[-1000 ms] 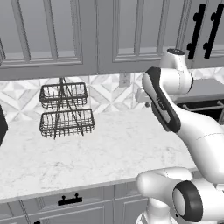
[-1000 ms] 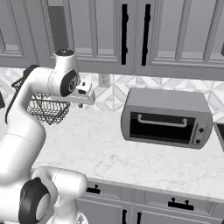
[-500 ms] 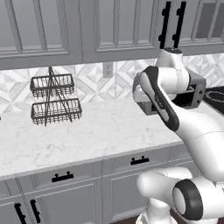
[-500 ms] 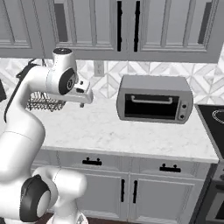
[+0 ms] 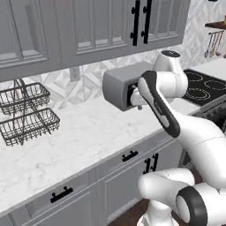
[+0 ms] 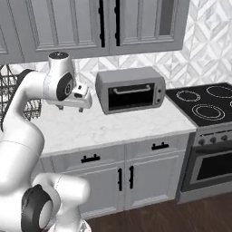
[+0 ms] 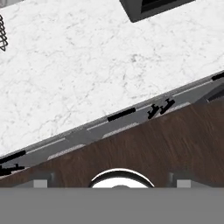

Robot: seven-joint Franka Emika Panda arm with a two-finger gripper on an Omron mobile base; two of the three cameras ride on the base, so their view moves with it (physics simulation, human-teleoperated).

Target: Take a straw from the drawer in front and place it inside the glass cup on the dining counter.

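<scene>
Hovering over the wooden floor just in front of the white grey-veined marble worktop (image 6: 113, 124), the two-finger gripper (image 6: 81, 107) faces down; finger state I cannot tell.

a toaster oven (image 6: 130, 89) is sitting on the marble worktop (image 6: 113, 124), against the back wall under the upper cabinets (image 6: 108, 22). a stove (image 6: 206, 105) is standing just to its right. a wire rack (image 5: 26, 112) is sitting on the worktop well to its left. drawers (image 6: 90, 158) and cabinet doors (image 6: 124, 179) are lying below the worktop's front edge, above the wooden floor (image 7: 144, 148).
</scene>
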